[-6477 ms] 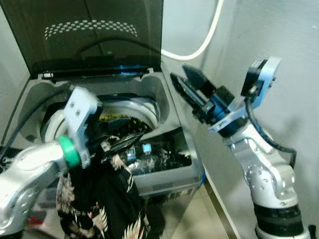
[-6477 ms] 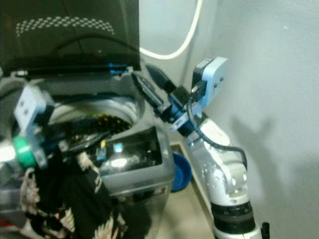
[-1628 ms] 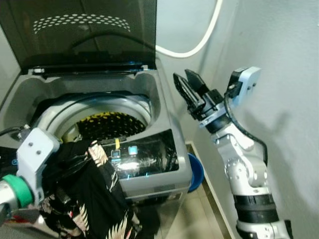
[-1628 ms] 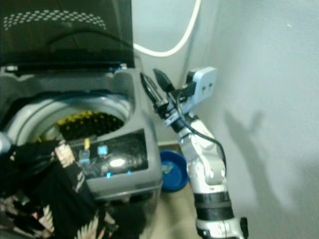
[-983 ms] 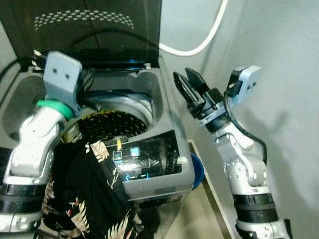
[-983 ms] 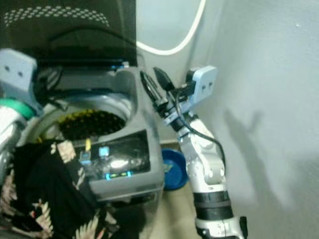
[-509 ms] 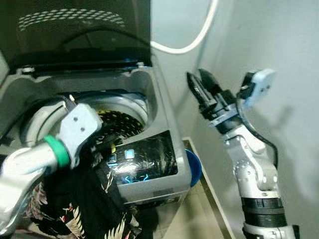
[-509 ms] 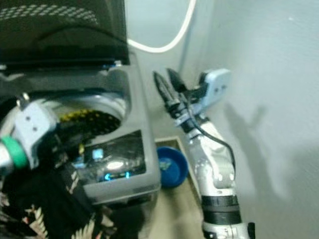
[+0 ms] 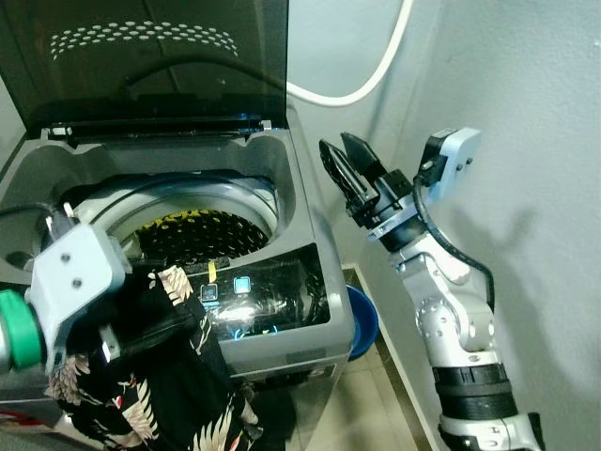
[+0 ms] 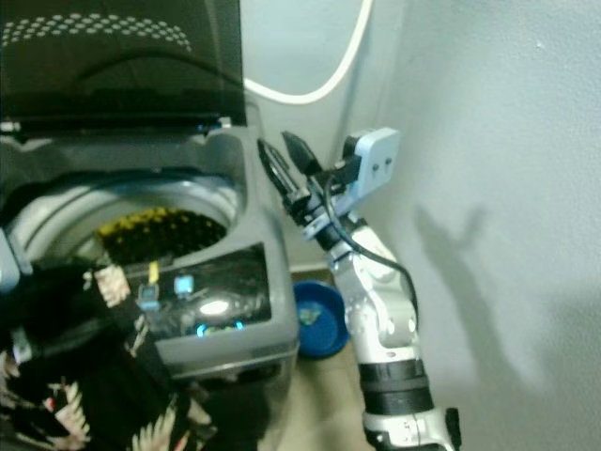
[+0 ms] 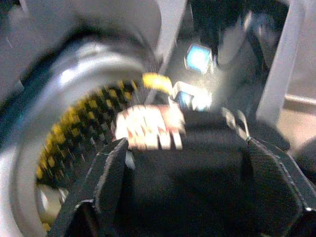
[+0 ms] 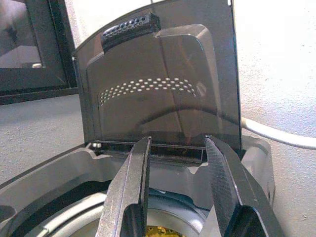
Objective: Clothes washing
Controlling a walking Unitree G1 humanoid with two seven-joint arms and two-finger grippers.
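Note:
A grey top-loading washing machine (image 9: 299, 202) stands with its dark lid (image 9: 160, 66) raised. Inside the drum lies yellow-and-black laundry (image 9: 202, 230). A black floral garment (image 9: 169, 376) hangs over the machine's front left corner, and my left gripper (image 11: 187, 145) is open over it just outside the drum rim; the fingertips are wide apart. My right gripper (image 9: 335, 143) is held up in the air beside the machine's right side, open and with nothing in it, pointing toward the lid (image 12: 163, 89).
A lit control panel (image 9: 258, 293) runs along the machine's front edge. A blue basin (image 9: 364, 321) sits on the floor between the machine and the grey wall at right. A white hose (image 9: 380, 75) loops along the back wall.
My left arm has dropped back toward the front left corner, with the floral garment still hanging there. The right gripper stays raised and open. The camera has shifted slightly.

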